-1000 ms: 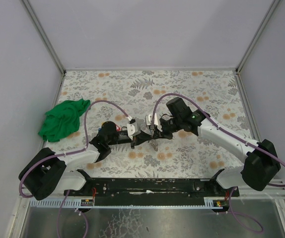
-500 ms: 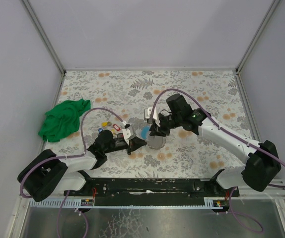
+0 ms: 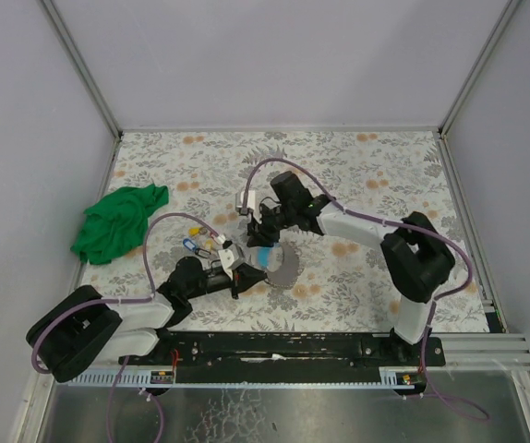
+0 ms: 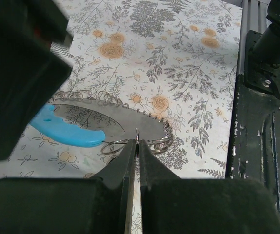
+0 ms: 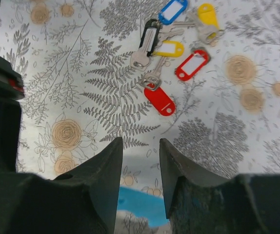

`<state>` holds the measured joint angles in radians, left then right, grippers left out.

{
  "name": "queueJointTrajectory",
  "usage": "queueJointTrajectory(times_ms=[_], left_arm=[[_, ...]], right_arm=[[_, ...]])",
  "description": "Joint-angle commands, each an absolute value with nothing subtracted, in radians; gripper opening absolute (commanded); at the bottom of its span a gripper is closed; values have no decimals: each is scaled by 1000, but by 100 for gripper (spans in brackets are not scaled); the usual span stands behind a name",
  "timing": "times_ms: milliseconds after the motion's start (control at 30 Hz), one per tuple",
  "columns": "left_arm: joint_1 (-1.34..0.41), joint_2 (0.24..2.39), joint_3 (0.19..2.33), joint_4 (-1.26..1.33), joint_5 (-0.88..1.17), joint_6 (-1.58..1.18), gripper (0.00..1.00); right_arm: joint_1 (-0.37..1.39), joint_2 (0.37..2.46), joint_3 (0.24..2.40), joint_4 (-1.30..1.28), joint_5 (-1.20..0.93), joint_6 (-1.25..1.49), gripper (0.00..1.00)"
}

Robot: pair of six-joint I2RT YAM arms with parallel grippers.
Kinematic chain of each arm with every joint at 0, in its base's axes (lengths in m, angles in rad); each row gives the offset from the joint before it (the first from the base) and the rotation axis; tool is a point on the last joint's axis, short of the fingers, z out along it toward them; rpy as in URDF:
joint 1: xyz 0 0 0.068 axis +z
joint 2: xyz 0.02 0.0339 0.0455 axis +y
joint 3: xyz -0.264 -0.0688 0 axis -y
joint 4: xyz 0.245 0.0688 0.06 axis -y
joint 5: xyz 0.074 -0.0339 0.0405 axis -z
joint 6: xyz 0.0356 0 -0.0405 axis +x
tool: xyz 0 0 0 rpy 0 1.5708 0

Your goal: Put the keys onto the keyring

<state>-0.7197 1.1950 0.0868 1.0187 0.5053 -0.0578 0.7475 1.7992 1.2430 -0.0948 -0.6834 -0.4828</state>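
Note:
The keyring (image 4: 145,113) is a thin grey coiled loop with a light-blue arc (image 4: 67,132), held up above the flowered table by my left gripper. My left gripper (image 4: 137,142) is shut on a small metal ring that stands edge-on at the loop's near side. In the top view that gripper (image 3: 245,274) sits left of the keyring (image 3: 265,256). The keys (image 5: 171,46) lie in a cluster with blue, yellow, black and red tags. My right gripper (image 5: 141,146) is open and holds nothing. It hovers just short of the keys, above the blue arc (image 5: 145,201). From above, the right gripper (image 3: 258,237) is right of the keys (image 3: 200,243).
A crumpled green cloth (image 3: 117,221) lies at the table's left edge. Purple cables loop over both arms. The black base rail (image 4: 262,122) runs along the near edge. Grey walls enclose the table on three sides.
The right gripper has opened and swung left, over the blue arc and toward the keys. The left arm drew back toward the near left, still shut on the small ring.

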Motion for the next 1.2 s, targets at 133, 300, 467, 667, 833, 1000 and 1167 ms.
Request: queueJointTrajectory(times_ms=[133, 300, 467, 667, 833, 1000, 1167], left_arm=[[-741, 1144, 58, 1103, 493, -81, 0], [-741, 1120, 52, 1085, 477, -72, 0], [-741, 1120, 52, 1084, 475, -69, 0], [-741, 1111, 53, 1075, 472, -63, 0], [-742, 1112, 55, 1072, 471, -64, 0], [-742, 1110, 56, 1070, 470, -63, 0], [-742, 1108, 57, 1067, 470, -65, 0]], right_arm=[[763, 2010, 1378, 43, -881, -622, 44], [772, 2117, 1431, 115, -948, -641, 46], [790, 2189, 1488, 97, -1003, -666, 49], [822, 2242, 1562, -41, -1008, -761, 51], [827, 2265, 1611, -88, -972, -748, 42], [840, 2281, 1645, -159, -885, -750, 39], [862, 2323, 1736, -294, -798, -801, 43]])
